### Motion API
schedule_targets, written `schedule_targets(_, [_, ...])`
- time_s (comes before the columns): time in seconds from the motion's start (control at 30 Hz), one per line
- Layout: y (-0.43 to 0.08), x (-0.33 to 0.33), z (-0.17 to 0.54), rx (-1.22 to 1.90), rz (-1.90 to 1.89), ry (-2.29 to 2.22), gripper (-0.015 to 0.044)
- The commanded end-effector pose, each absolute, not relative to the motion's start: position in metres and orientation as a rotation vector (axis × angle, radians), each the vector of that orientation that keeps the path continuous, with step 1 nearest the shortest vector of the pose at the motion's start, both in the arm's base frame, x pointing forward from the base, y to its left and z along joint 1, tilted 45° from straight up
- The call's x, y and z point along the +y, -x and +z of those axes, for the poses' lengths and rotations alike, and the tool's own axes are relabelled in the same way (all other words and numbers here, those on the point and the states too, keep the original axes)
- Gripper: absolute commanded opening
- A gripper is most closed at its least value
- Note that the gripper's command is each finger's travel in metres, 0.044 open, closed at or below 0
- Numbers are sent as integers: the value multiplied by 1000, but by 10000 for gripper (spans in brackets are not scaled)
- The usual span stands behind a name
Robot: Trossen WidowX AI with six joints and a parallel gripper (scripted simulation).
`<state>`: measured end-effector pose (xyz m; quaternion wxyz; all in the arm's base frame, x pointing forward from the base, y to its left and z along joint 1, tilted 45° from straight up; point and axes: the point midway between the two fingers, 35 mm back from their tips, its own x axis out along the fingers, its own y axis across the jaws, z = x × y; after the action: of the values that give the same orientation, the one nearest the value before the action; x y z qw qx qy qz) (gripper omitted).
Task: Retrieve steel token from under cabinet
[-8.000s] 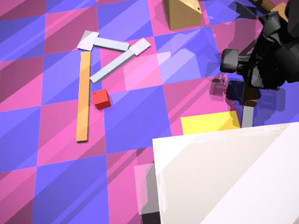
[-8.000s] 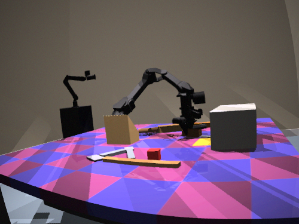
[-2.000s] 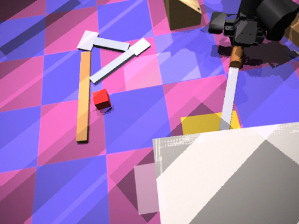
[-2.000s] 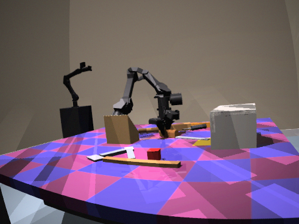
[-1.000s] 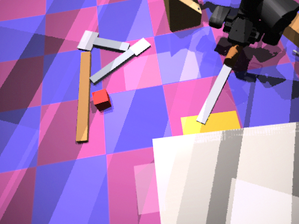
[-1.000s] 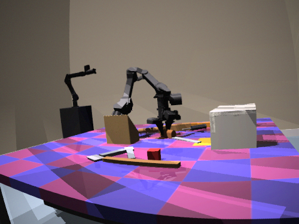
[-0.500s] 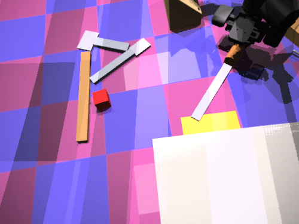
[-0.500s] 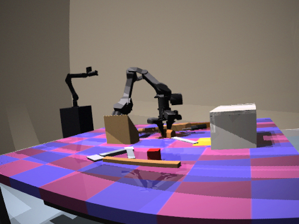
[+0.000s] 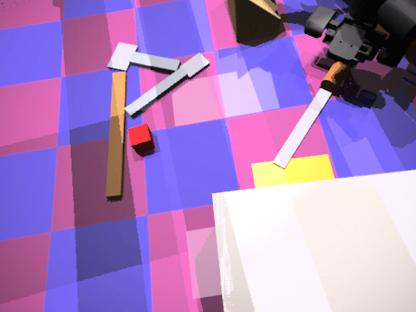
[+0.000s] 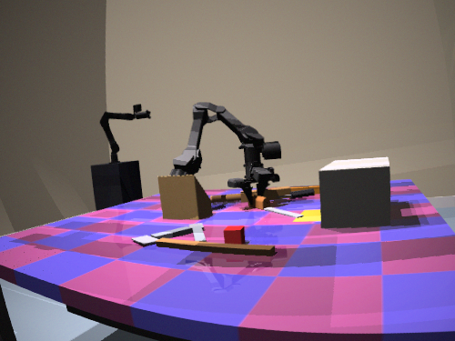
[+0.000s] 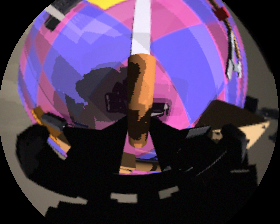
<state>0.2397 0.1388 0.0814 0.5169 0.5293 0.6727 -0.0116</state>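
- while the black arm (image 9: 401,14) (image 10: 195,134) arches up from the tan wedge block (image 9: 254,17) (image 10: 177,197) and over, its forearm slopes down and its wrist points steeply at the surface (image 9: 191,162) (image 10: 196,291) (image 11: 172,60).
- the tool (image 9: 343,64) (image 10: 257,203) (image 11: 138,118) is low, close above the checkered pink and blue, its two fingers pinching the round brown handle (image 9: 334,76) (image 10: 260,202) (image 11: 141,80) from either side.
- from that handle a flat, pale blade (image 9: 304,126) (image 10: 283,212) (image 11: 141,30) runs out toward the white-topped cabinet (image 9: 324,245) (image 10: 355,195), and in the top view its tip overlaps the yellow marked area (image 9: 308,168) (image 10: 309,215) (image 11: 105,4); whether the tip touches down, i cannot tell.
- as for the steel token, i cannot tell where it is: the cabinet hides whatever lies beneath it and covers part of the yellow from above.
- well apart from the tool, a red cube (image 9: 141,139) (image 10: 234,235) (image 11: 221,12) sits beside a long wooden bar (image 9: 116,137) (image 10: 216,246).
- near the bar's end, a pale t-headed piece (image 9: 154,61) lies with a second pale strip (image 9: 160,89) slanting away from it.
- in the background, another dark arm (image 10: 109,134) stands bent on a black pedestal (image 10: 129,182).
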Motion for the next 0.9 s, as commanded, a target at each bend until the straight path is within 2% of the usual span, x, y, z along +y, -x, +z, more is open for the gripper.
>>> schedule_targets(0.0, [-244, 142, 87, 1609, -28, -1275, 0])
schedule_targets(0.87, [-258, 161, 108, 1609, -30, -1280, 0])
